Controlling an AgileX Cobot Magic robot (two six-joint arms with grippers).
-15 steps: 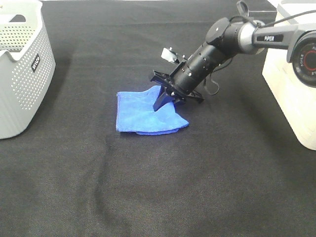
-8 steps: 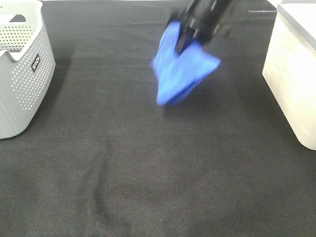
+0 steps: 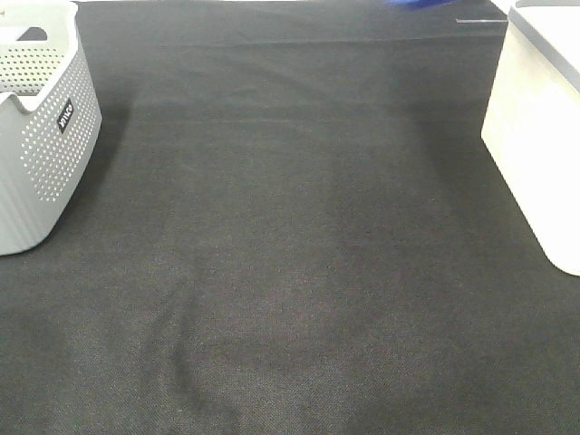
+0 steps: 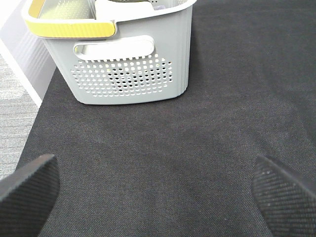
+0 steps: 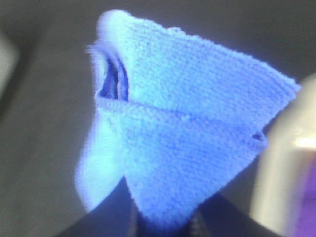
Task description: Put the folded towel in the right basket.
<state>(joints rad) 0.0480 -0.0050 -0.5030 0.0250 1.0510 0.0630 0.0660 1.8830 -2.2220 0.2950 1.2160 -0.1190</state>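
The blue folded towel (image 5: 182,133) hangs bunched and lifted off the table, filling the right wrist view. My right gripper (image 5: 163,226) is shut on its edge, with the fingers mostly hidden behind the cloth. In the exterior high view only a blue sliver of the towel (image 3: 412,3) shows at the top edge, and the right arm is out of frame. The white right basket (image 3: 535,136) stands at the right edge and shows blurred in the right wrist view (image 5: 279,168). My left gripper (image 4: 158,192) is open and empty above the black cloth.
A grey perforated basket (image 3: 36,136) stands at the left edge; the left wrist view shows it (image 4: 128,69) with a yellow handle (image 4: 69,27). A black cloth (image 3: 290,254) covers the table.
My right gripper lifted the towel off the table, up and toward the far right, until arm and towel left the exterior high view. The left arm has not moved.
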